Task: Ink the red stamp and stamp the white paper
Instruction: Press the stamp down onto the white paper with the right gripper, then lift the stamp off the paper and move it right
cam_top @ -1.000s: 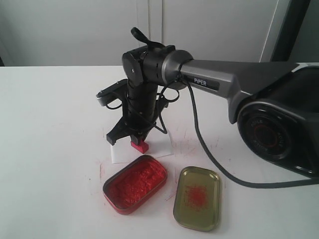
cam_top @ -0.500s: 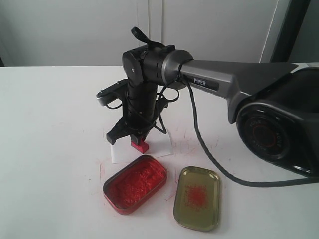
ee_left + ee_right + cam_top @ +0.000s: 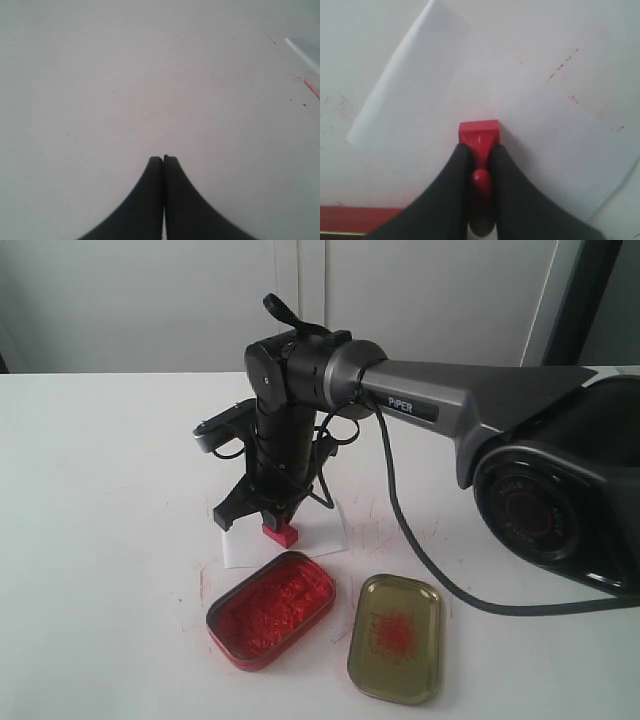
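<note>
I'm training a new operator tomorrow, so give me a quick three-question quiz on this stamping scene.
1. True or false: the right gripper is shut on the red stamp.
2. Fill in: the left gripper hangs over bare table with its jaws ____.
3. The stamp is down on: A) bare table; B) the white paper; C) nothing, it hangs high in the air.
Key: 1 true; 2 shut; 3 B.
</note>
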